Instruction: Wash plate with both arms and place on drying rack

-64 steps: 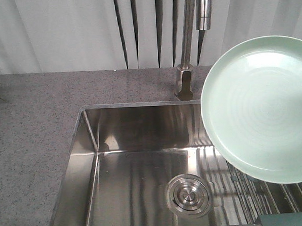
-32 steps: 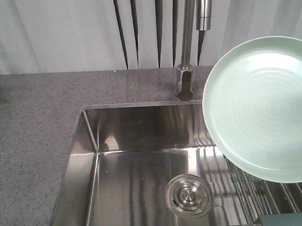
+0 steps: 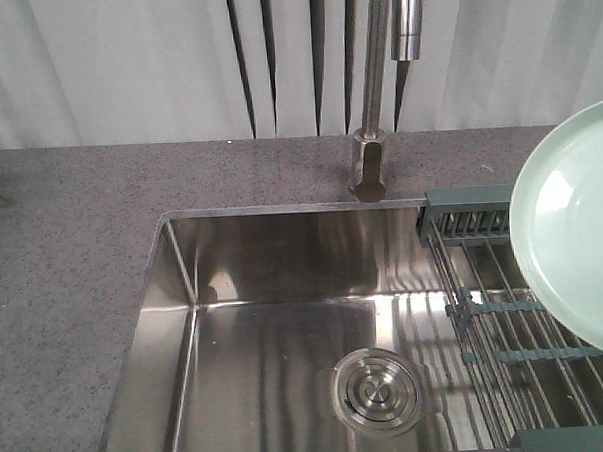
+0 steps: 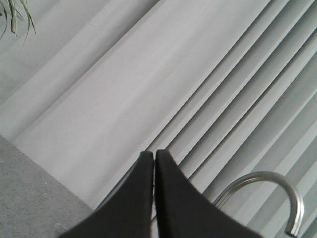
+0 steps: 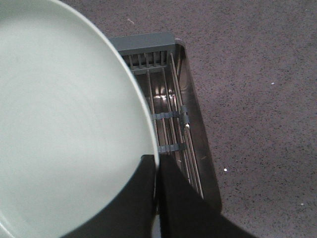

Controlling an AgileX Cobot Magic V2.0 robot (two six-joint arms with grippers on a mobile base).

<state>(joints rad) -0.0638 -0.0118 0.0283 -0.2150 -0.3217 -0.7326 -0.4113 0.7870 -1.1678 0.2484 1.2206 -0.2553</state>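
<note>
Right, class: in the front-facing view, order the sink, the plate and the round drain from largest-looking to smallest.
1. sink
2. plate, though it is nearer the camera and cut off at the edge
3. drain

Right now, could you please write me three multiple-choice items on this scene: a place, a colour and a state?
1. Where is the round pale mint-green plate? A) in the steel sink B) held over the steel-wire drying rack C) on the grey counter
2. What colour are the rack's plastic crossbars? A) red B) grey-green C) yellow
3. How is the black left gripper? A) shut, empty B) shut on the plate C) wide open
Key: 1B, rack wires show beneath it; 2B, plain in the front view; 3A, fingertips meet, nothing between.
</note>
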